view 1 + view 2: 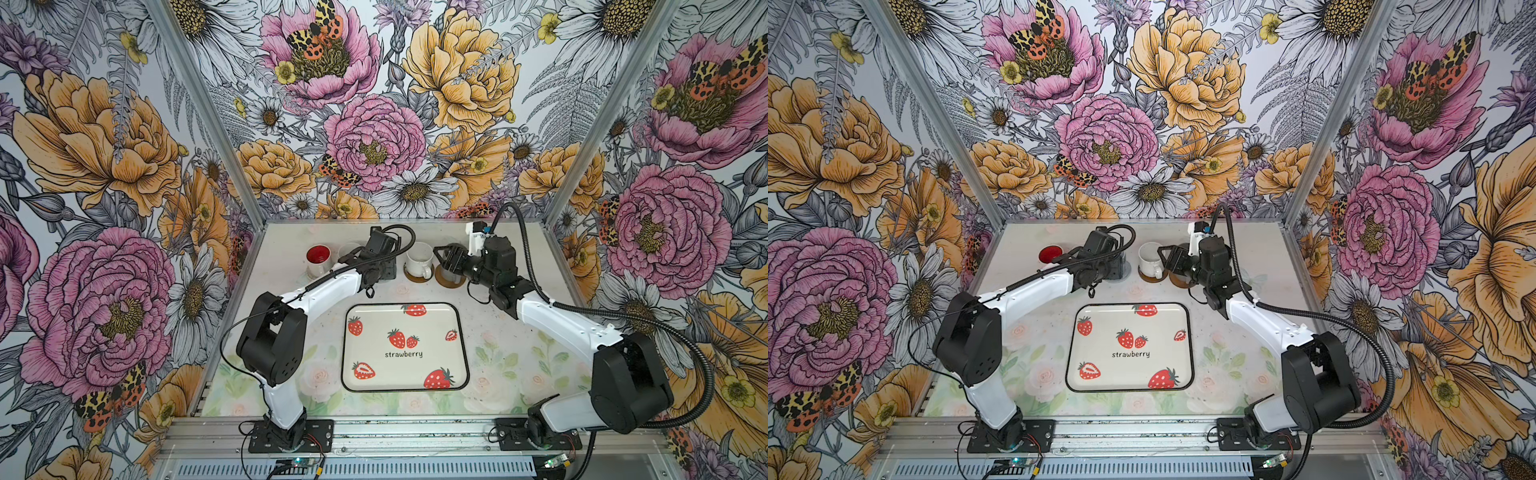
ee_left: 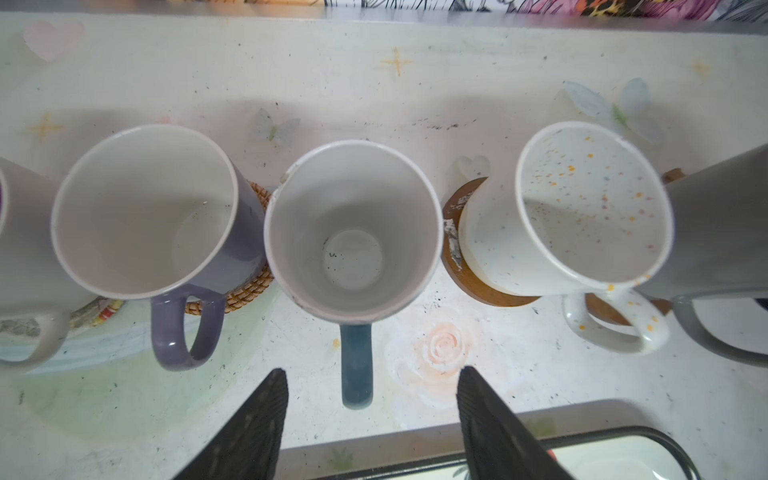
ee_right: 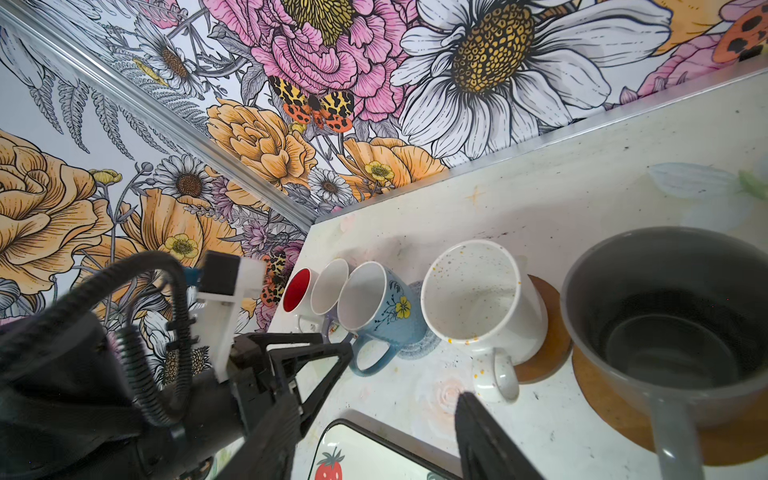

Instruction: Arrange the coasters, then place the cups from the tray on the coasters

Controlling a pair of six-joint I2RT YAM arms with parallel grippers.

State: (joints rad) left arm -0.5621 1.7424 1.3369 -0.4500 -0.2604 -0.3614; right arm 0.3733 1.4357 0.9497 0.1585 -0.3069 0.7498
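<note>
The cups stand in a row along the back of the table. In the left wrist view the light blue cup [image 2: 353, 232] is in the middle, and its handle [image 2: 356, 365] points between the fingers of my open left gripper [image 2: 371, 370] without touching them. Beside it, the lilac cup [image 2: 145, 208] rests on a tan woven coaster [image 2: 249, 291] and the speckled white cup [image 2: 590, 208] on a brown disc [image 2: 469, 274]. My right gripper [image 3: 374, 399] is open and empty, next to the grey cup [image 3: 673, 324] on its brown disc [image 3: 615, 415]. The tray [image 1: 432, 357] holds no cups.
The white cup with red inside [image 1: 318, 258] ends the row at the far left. The back wall runs close behind the cups. Both arms reach over the table on either side of the tray, their grippers near each other at the row.
</note>
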